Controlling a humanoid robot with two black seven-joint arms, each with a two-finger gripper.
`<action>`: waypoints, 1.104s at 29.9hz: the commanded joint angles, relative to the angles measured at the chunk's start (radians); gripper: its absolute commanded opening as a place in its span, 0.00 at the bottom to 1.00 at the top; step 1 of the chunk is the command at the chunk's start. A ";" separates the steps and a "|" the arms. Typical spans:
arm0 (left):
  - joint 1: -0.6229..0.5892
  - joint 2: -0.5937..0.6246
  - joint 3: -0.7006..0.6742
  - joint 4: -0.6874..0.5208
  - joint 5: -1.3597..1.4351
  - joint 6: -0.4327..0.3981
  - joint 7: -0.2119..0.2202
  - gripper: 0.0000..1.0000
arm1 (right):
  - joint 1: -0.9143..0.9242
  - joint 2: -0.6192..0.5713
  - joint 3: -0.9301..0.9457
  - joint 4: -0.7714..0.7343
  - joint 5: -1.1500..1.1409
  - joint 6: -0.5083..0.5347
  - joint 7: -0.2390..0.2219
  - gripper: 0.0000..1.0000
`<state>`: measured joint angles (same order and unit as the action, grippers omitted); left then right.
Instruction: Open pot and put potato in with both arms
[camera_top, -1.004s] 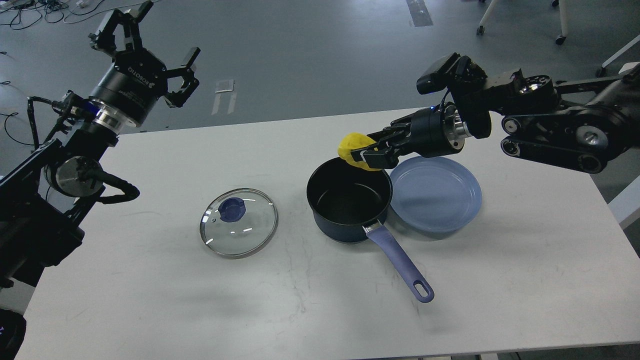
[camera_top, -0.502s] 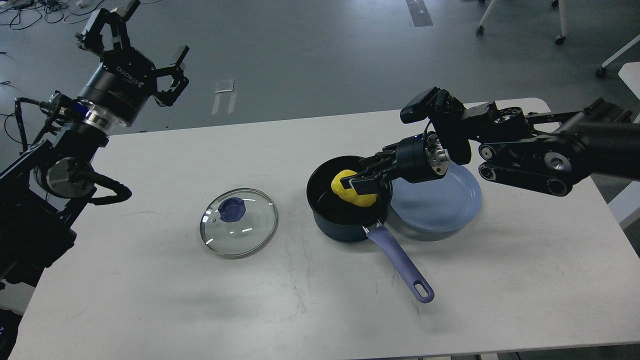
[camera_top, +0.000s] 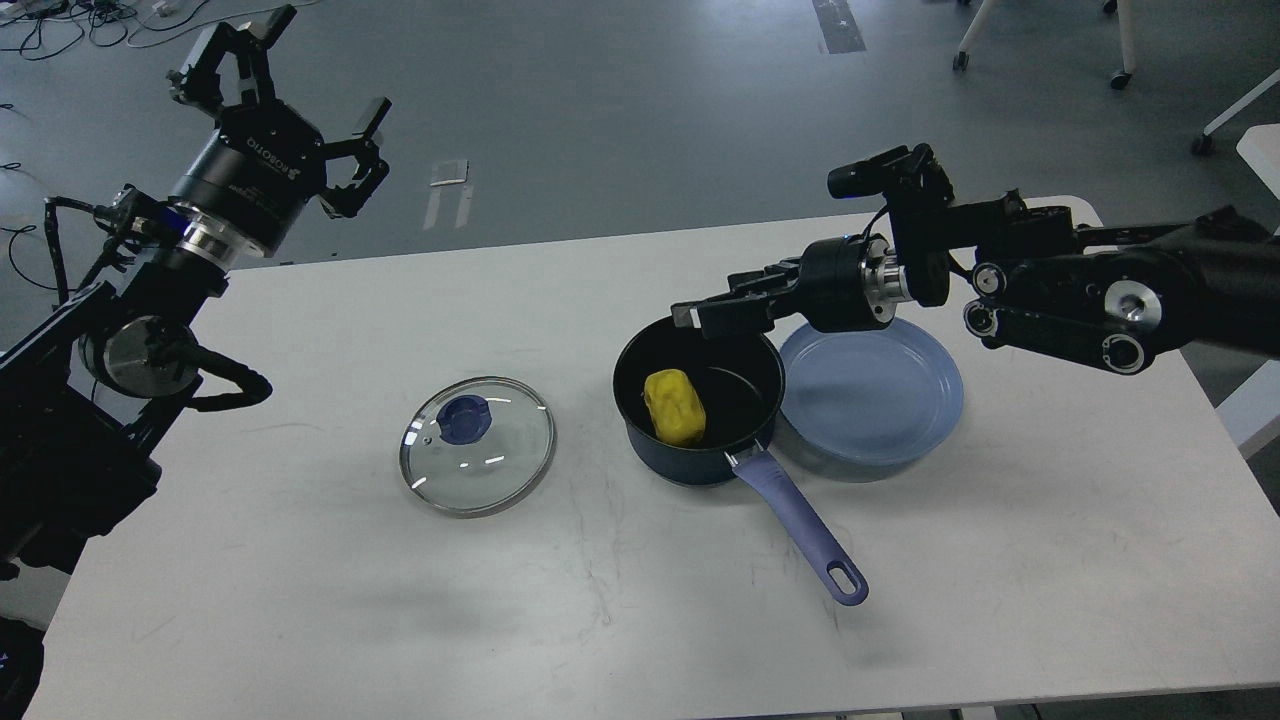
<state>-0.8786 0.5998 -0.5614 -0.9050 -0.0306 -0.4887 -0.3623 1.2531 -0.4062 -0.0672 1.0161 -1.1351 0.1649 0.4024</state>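
Note:
The dark blue pot (camera_top: 640, 440) stands open on the white table, its purple handle (camera_top: 800, 530) pointing to the front right. The yellow potato (camera_top: 674, 407) lies inside it on the bottom. The glass lid (camera_top: 478, 444) with a blue knob lies flat on the table left of the pot. My right gripper (camera_top: 700, 316) is open and empty, just above the pot's far rim. My left gripper (camera_top: 290, 80) is open and empty, raised high beyond the table's far left corner.
A light blue plate (camera_top: 880, 395) lies right of the pot, touching it, under my right arm. The table's far edge (camera_top: 500, 250) runs behind the pot. Chair legs stand on the grey floor at the far right.
My right gripper lowered the potato into the pot, let go of it and rose back to the far rim. The potato now lies on the pot's bottom. My left arm shifted slightly.

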 joint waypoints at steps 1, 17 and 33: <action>-0.002 -0.005 0.000 0.000 0.000 0.000 0.000 0.98 | -0.001 -0.020 0.076 -0.001 0.259 0.010 -0.031 1.00; 0.001 -0.072 0.006 0.000 -0.002 0.000 0.152 0.98 | -0.227 -0.011 0.492 -0.111 1.068 0.001 -0.258 1.00; 0.023 -0.075 0.005 0.001 -0.006 0.000 0.074 0.98 | -0.353 0.010 0.607 -0.073 1.081 -0.005 -0.278 1.00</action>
<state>-0.8576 0.5247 -0.5623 -0.9034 -0.0341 -0.4887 -0.2911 0.9104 -0.3962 0.5396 0.9365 -0.0580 0.1600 0.1365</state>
